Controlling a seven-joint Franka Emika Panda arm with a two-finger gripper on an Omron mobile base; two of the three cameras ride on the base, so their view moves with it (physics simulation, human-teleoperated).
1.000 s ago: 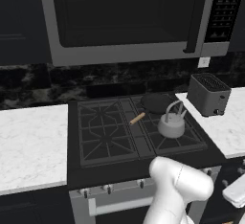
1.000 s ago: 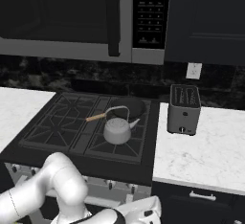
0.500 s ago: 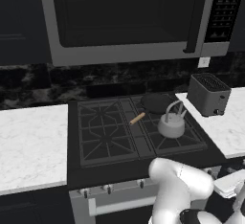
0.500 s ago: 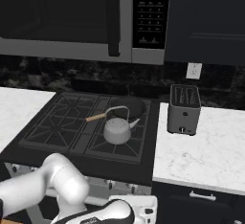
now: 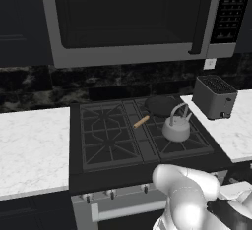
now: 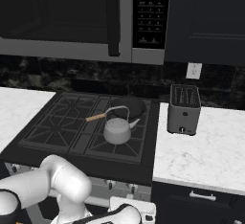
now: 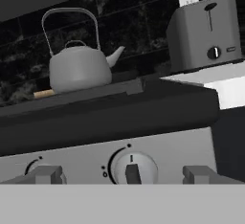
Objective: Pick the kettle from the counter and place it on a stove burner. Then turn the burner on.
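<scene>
The silver-grey kettle [image 5: 176, 127] [image 6: 117, 129] [image 7: 79, 65] stands upright on the front right stove burner [image 5: 193, 148] [image 6: 102, 147] of the black cooktop, spout pointing right. White counter [image 5: 30, 145] [image 6: 201, 147] lies on both sides of the stove. My gripper [image 7: 123, 175] is low in front of the stove's steel front panel. It is open, its fingertips [image 7: 48, 174] wide apart and level with a round burner knob [image 7: 131, 166] that sits between them, apart from it. Nothing is held.
A black skillet [image 5: 160, 106] [image 6: 128, 107] with a wooden handle rests on the back right burner, right behind the kettle. A grey toaster [image 5: 214, 96] [image 6: 184, 108] [image 7: 203, 31] stands on the right counter. A second knob [image 7: 33, 168] sits further left. A microwave [image 5: 133, 17] hangs overhead.
The arm has folded lower in front of the stove, carrying the hand down toward the knob panel. The kettle, skillet and toaster have stayed put.
</scene>
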